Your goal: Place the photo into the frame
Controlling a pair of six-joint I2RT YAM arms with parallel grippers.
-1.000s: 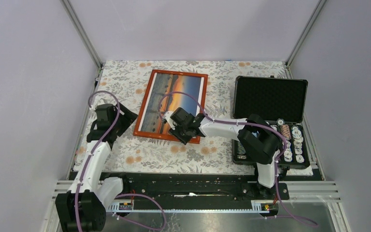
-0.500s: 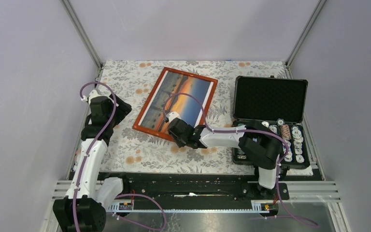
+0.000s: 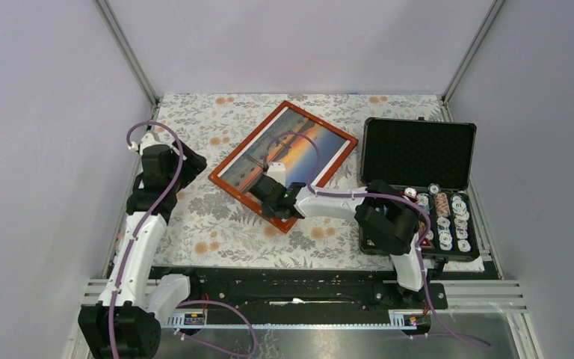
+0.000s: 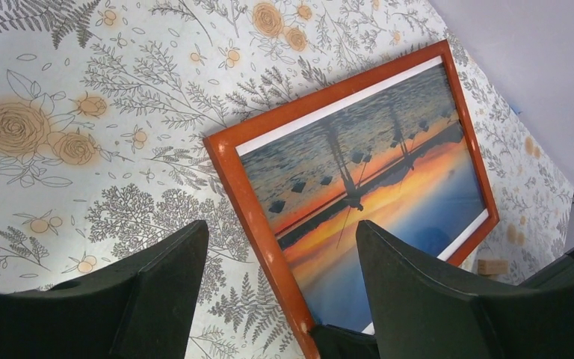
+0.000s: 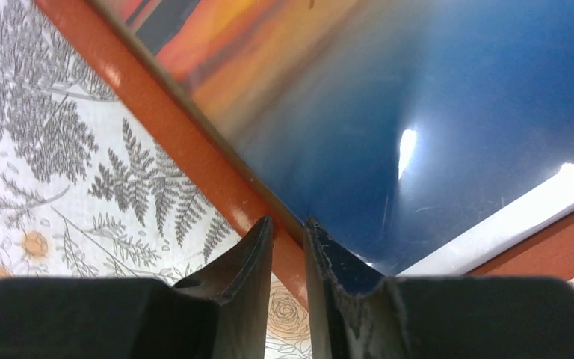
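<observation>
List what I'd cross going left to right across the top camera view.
left gripper → frame with the photo in it → open black case holding chips. The right gripper overlaps the frame's near corner, so it is left out.

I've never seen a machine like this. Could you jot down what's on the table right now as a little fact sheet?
frame: orange-brown, slanted on the floral cloth
photo: sunset bridge print, inside the frame, picture side up
right tool: pinching the frame's near rail
left tool: open, above the cloth left of the frame, holding nothing
case: black, open, chips inside, at the right
</observation>
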